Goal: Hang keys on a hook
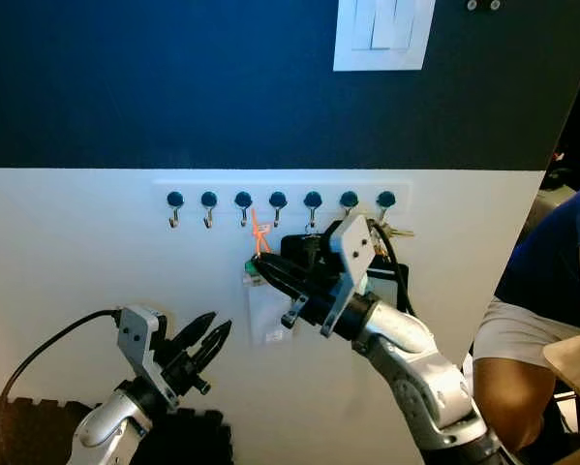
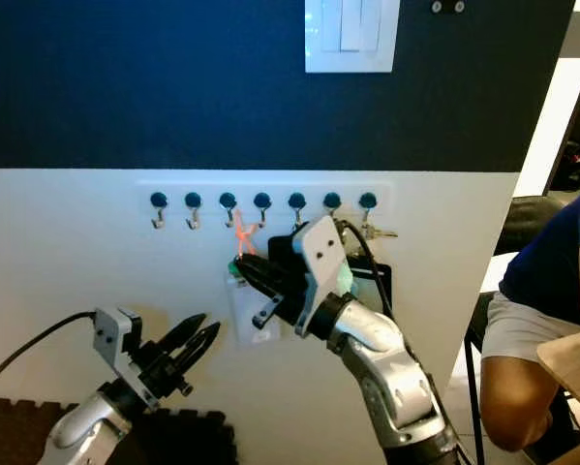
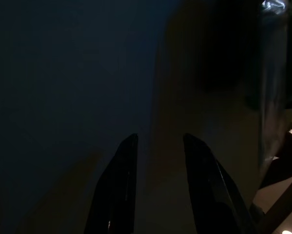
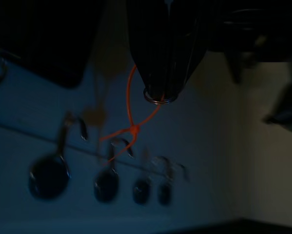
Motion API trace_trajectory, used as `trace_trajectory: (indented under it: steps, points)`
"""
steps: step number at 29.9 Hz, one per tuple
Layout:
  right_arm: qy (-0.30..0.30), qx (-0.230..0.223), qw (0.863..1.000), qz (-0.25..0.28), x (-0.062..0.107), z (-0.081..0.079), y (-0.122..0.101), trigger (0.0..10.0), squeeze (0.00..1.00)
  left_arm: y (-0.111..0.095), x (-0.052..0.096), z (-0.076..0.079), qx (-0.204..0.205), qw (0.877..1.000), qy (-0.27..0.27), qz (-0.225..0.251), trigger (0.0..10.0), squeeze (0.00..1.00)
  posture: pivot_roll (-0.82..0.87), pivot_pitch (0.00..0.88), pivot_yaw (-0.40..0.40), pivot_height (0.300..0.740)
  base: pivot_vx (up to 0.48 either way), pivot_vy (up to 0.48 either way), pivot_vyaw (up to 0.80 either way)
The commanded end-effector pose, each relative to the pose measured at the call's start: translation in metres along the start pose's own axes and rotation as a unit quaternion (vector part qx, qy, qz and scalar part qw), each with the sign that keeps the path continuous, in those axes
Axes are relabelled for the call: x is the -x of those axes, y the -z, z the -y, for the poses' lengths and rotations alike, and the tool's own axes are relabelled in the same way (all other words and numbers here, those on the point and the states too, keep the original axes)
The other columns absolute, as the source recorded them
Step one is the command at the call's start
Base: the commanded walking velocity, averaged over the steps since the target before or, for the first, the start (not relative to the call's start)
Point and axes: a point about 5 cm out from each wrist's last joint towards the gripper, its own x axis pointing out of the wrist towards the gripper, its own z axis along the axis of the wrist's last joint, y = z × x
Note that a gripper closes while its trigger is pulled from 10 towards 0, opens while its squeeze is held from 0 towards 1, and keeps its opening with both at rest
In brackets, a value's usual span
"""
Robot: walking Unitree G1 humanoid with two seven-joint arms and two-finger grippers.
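Right gripper at the hook rail, key ring pinched.

Right gripper (image 1: 262,271): raised to the white wall just below the hook rail (image 1: 280,200), jaws pressed together on a key ring (image 4: 159,99). Orange cord (image 1: 259,235): loops up from the ring toward the third and fourth hooks; whether it is caught on one cannot be told. Left gripper (image 1: 210,339): low and left, well apart from the rail, jaws slightly spread, holding nothing. Seated person (image 1: 546,291): at the right edge.
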Motion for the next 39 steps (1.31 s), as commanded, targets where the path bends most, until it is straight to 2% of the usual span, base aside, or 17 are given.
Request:
trace_trajectory:
  steps: [1, 3, 9, 15, 20, 28, 34, 39]
  points:
    - [0.015, 0.009, 1.000, -0.003, -0.002, 0.002, 0.002, 10.0, 0.00, -0.003, -0.003, 0.002, 0.005, 1.000, 0.006, 0.006, 10.0, 0.00, 0.04, 0.028, 0.013, 0.740, 0.000, 0.000, 0.00]
    - [0.042, 0.028, 0.999, -0.002, -0.005, 0.006, 0.002, 10.0, 0.00, -0.004, -0.004, 0.002, 0.007, 1.000, 0.005, 0.007, 10.0, 0.00, 0.04, 0.029, 0.013, 0.740, 0.000, 0.000, 0.00]
    - [0.064, 0.076, 0.995, 0.004, -0.011, 0.007, -0.001, 10.0, 0.00, -0.007, -0.003, 0.002, 0.012, 1.000, 0.010, 0.004, 10.0, 0.00, 0.04, 0.025, 0.014, 0.740, 0.000, 0.000, 0.00]
    - [0.073, 0.089, 0.993, 0.010, -0.016, 0.001, 0.000, 10.0, 0.00, -0.008, -0.003, 0.002, 0.013, 1.000, 0.015, 0.001, 10.0, 0.00, 0.04, 0.022, 0.009, 0.740, 0.000, 0.000, 0.00]
    - [0.113, 0.060, 0.992, 0.020, -0.017, 0.003, 0.002, 10.0, 0.00, -0.007, -0.002, 0.003, 0.011, 1.000, 0.018, -0.007, 10.0, 0.00, 0.04, 0.019, 0.009, 0.740, 0.000, 0.000, 0.00]
    - [0.129, 0.047, 0.990, 0.032, -0.018, 0.006, -0.001, 10.0, 0.00, -0.008, -0.001, 0.004, 0.013, 1.000, 0.020, -0.008, 10.0, 0.00, 0.04, 0.016, 0.007, 0.740, 0.000, 0.000, 0.00]
    - [0.085, 0.049, 0.995, 0.007, -0.020, -0.004, 0.008, 10.0, 0.00, -0.007, -0.001, 0.005, 0.010, 0.999, 0.029, -0.018, 10.0, 0.00, 0.05, 0.023, 0.012, 0.740, 0.000, 0.000, 0.00]
    - [0.067, 0.035, 0.997, -0.029, -0.017, -0.015, 0.026, 10.0, 0.00, -0.004, -0.001, 0.008, 0.009, 0.999, 0.031, -0.024, 10.0, 0.00, 0.05, 0.028, 0.010, 0.740, 0.000, 0.000, 0.00]
